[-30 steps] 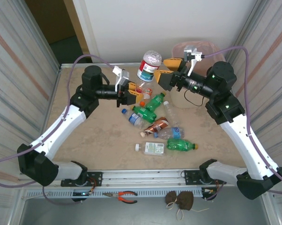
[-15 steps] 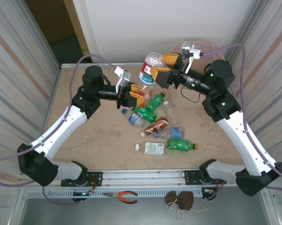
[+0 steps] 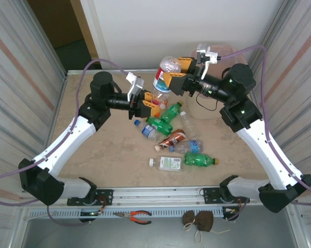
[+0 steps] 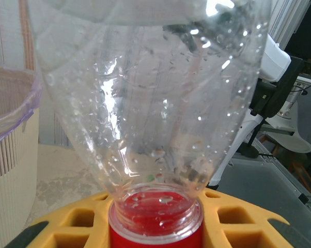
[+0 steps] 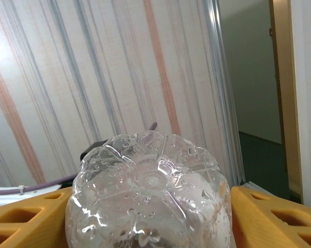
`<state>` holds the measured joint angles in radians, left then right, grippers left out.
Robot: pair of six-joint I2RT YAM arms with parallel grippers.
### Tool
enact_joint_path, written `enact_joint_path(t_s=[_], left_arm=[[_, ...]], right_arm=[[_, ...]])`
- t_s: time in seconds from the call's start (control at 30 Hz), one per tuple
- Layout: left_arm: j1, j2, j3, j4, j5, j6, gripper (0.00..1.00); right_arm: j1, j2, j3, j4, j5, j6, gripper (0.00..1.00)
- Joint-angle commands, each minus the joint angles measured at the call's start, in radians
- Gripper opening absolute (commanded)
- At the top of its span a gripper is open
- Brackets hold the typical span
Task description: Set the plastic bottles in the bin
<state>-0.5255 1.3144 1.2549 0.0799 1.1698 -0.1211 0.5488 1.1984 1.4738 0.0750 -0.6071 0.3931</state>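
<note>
1. The bottle (image 3: 163, 80) is held clear of the bench (image 3: 109, 155), cap down. Its neck is clamped in the closed left hand (image 3: 151, 103).
2. The base, at the top end, is straddled by the right hand (image 3: 176, 70), with a yellow finger (image 5: 264, 217) on each side. Whether they are pressing or merely standing beside the plastic cannot be told.
3. The long axis is seen to run from the left hand up and across to the right hand. The bottle is thus bridged between the two arms, cap to one and base to the other.
4. The bin (image 3: 229, 50) is found beyond the right arm, at the far right of the bench. The right hand is judged the nearer, so a hand-over looks to be the step in hand, with release by the left hand needed before any carry.
5. From the left wrist, the red cap is shown nipped between yellow fingers (image 4: 256, 230) and droplets are picked out inside the clear wall. The bin's pink liner is caught at the left edge, detail too fine from above.
6. From the right wrist, the petalled base is shown end-on between the fingers. Contact at either side is too close to be judged.
7. Some eight other bottles (image 3: 171, 137) are seen lying on the bench between the arms.
</note>
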Motion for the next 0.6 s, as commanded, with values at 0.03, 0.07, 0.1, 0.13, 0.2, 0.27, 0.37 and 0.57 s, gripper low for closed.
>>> enact_joint_path(t_s=[0.03,0.07,0.1,0.13,0.2,0.27,0.37,0.57], left_arm=[[-0.007,-0.034,0.028,0.018,0.031,-0.003,0.13],[-0.006,-0.034,0.026,0.02,0.031,-0.004,0.13],[-0.007,-0.035,0.026,0.021,0.033,-0.003,0.13],[-0.007,-0.036,0.023,0.023,0.033,-0.003,0.13],[-0.006,-0.037,0.023,0.025,0.034,-0.005,0.13],[-0.006,-0.035,0.02,0.024,0.033,-0.003,0.13],[-0.005,-0.037,0.017,0.025,0.028,-0.004,0.14],[-0.007,-0.048,0.01,0.023,0.007,-0.004,0.21]], right_arm=[[0.015,0.001,0.029,0.026,-0.011,0.015,0.74],[0.018,0.001,0.031,0.025,-0.008,0.014,0.74],[0.02,0.001,0.034,0.026,-0.004,0.015,0.74],[0.023,0.001,0.034,0.027,0.001,0.015,0.73],[0.026,0.003,0.035,0.03,0.001,0.013,0.71],[0.029,0.005,0.035,0.031,0.003,0.012,0.68],[0.031,0.003,0.034,0.029,0.007,0.01,0.64],[0.033,-0.007,0.035,0.018,0.02,0.0,0.6]])
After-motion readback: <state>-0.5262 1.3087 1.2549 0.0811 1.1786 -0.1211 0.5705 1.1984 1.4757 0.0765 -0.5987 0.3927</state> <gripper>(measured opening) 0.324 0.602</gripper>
